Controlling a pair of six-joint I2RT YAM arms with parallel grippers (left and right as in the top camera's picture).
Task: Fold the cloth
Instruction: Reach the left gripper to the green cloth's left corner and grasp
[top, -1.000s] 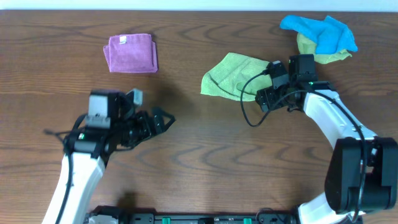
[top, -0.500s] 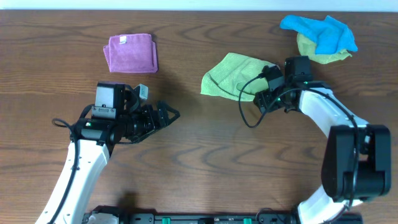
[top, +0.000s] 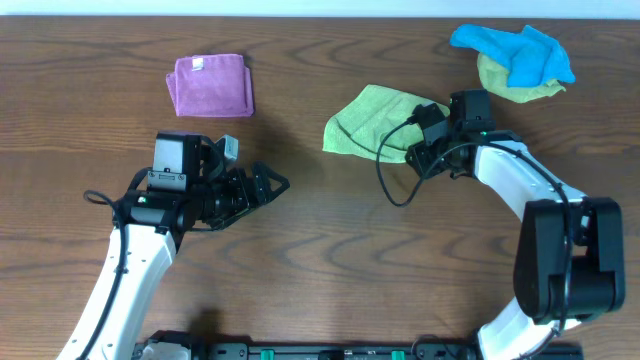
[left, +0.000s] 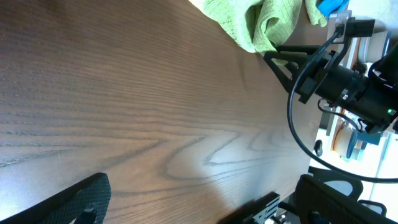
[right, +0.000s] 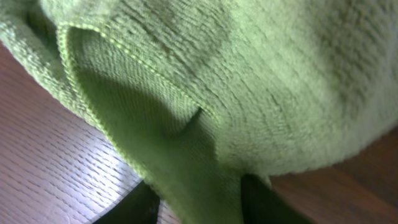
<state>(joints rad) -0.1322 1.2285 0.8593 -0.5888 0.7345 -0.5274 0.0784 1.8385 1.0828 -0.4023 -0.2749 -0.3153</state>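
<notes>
Two arms reach over the brown wooden bench (top: 330, 270), one from each side. The cloth (top: 368, 120), a light lime-green fuzzy towel, lies rumpled and partly doubled over on the far half of the bench, a little right of centre. The right fingers (top: 415, 152) sit at its near right edge. In the right wrist view they show as two dark tips at the bottom of the picture, with a hemmed fold of the cloth (right: 249, 93) filling the gap between them, so they stand narrow and are still closing on that fold. From the left wrist, that same edge of the cloth (left: 264, 28) is bunched into a lump where the dark tips meet it. The left fingers (top: 272, 184) hover wide apart over bare wood and hold nothing, pointing right toward the cloth but well apart from it. A folded purple cloth (top: 210, 86) lies at the far left. A blue cloth (top: 515, 50) lies crumpled on a duller yellow-green cloth (top: 525, 92) at the far right corner.
</notes>
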